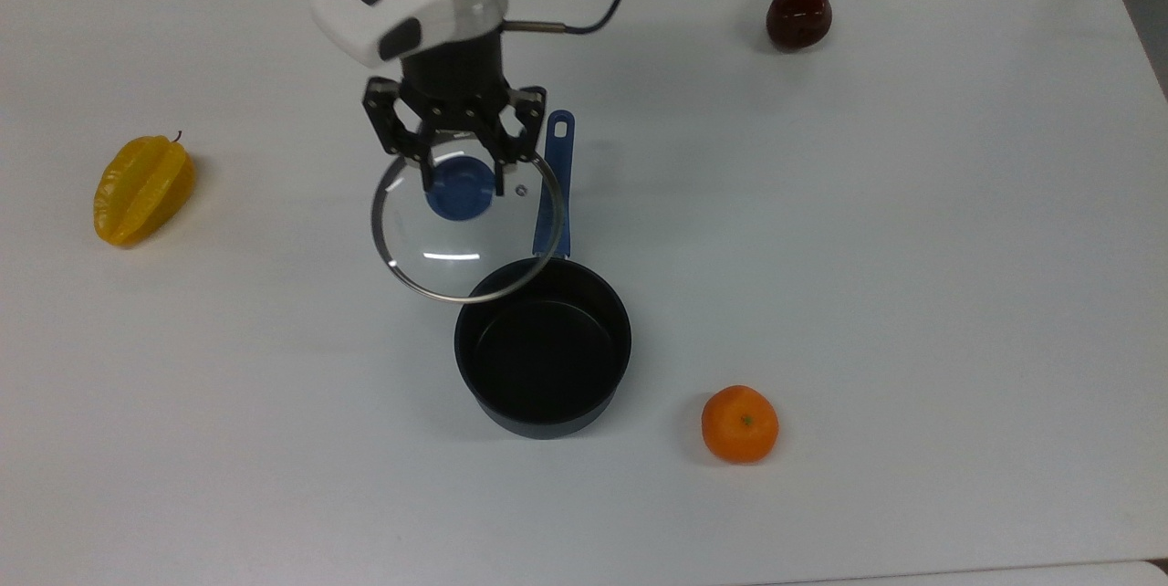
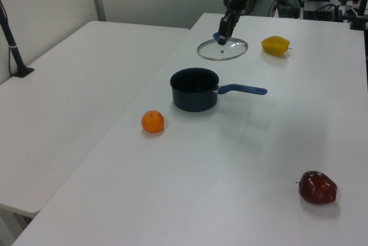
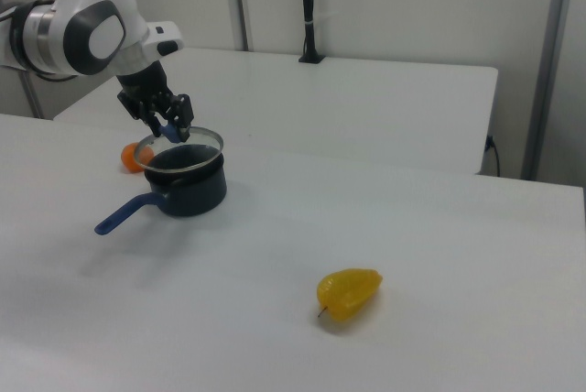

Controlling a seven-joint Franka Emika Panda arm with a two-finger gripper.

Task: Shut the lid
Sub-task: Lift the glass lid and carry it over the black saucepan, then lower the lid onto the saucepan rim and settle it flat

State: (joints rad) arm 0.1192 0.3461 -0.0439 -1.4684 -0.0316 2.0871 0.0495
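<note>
The lid [image 1: 463, 230] is round clear glass with a shiny metal rim, and the gripper [image 1: 461, 173] pinches its blue knob [image 1: 459, 188] and holds it up in the air. In the top view the black saucepan [image 1: 543, 347] sits at the lid's 5 o'clock, on a smooth white table [image 1: 912, 294]. Grey wall panels [image 3: 412, 7] stand behind.

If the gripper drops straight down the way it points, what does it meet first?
Probably the saucepan: the gripper holds the lid off-centre, so the lid's edge might clip the pan's rim. Depth is unclear.
</note>
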